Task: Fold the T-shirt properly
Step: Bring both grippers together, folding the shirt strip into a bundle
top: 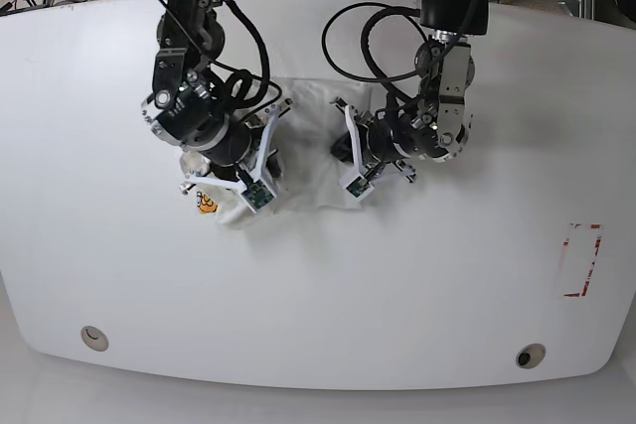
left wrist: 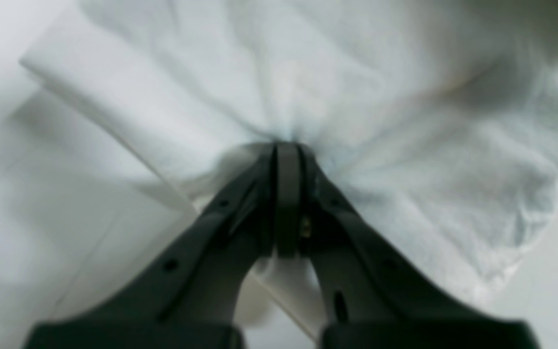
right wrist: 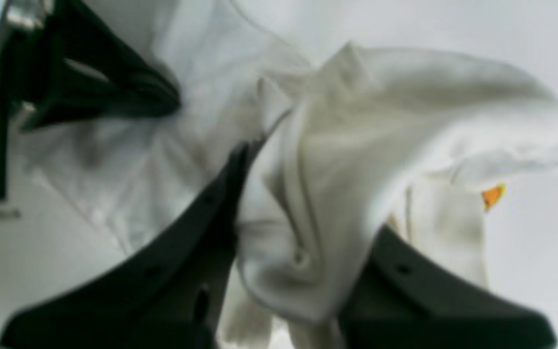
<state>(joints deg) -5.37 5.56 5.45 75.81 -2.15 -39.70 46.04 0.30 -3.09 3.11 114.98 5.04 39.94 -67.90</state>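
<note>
The left gripper (left wrist: 287, 150) has its dark jaws pressed together on a pinch of white cloth, the fabric gathering into radiating creases at the tips; that cloth is the T-shirt (left wrist: 356, 97), and a flat folded edge of it runs off toward the upper left of the left wrist view. The right gripper (right wrist: 303, 213) holds a thick bunched roll of the same shirt between its two dark jaws, which stand a little apart around the bundle; a small orange patch of the print (right wrist: 493, 196) shows at the far edge of that bundle. In the base view the shirt lies crumpled between the two arms in the upper middle of the white table (top: 397, 285); the yellow-orange graphic peeks out under the right gripper.
</note>
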